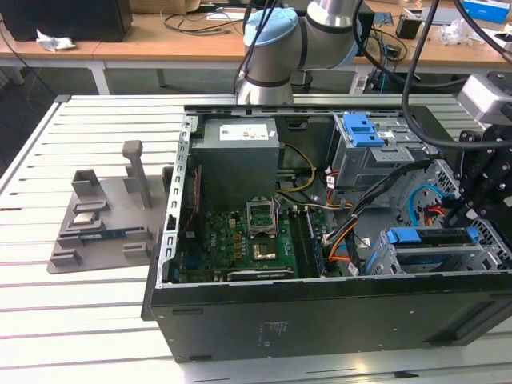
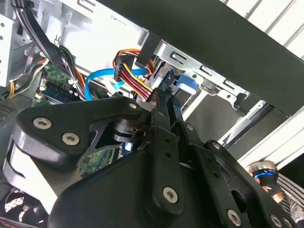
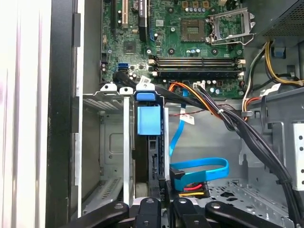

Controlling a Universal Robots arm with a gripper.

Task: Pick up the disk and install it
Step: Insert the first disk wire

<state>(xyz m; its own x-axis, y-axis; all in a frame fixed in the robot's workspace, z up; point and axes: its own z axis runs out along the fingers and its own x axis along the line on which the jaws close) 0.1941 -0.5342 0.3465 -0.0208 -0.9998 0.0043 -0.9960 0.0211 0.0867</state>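
Note:
The disk, edged by its blue carrier frame, sits edge-on in the metal drive cage at the case's near corner on the exterior view's right. In the first wrist view the disk's blue tab stands between the cage walls. The second wrist view has that blue end of the disk just beyond the fingertips. My gripper hangs right over the cage. Its black fingers close in at the disk's end in both wrist views, gripper nearly shut. They most likely pinch something there.
The open computer case lies on a white slatted table. Inside are a grey power supply box, the motherboard, a second cage with a blue bracket and cable bundles. A grey fixture stands left of the case.

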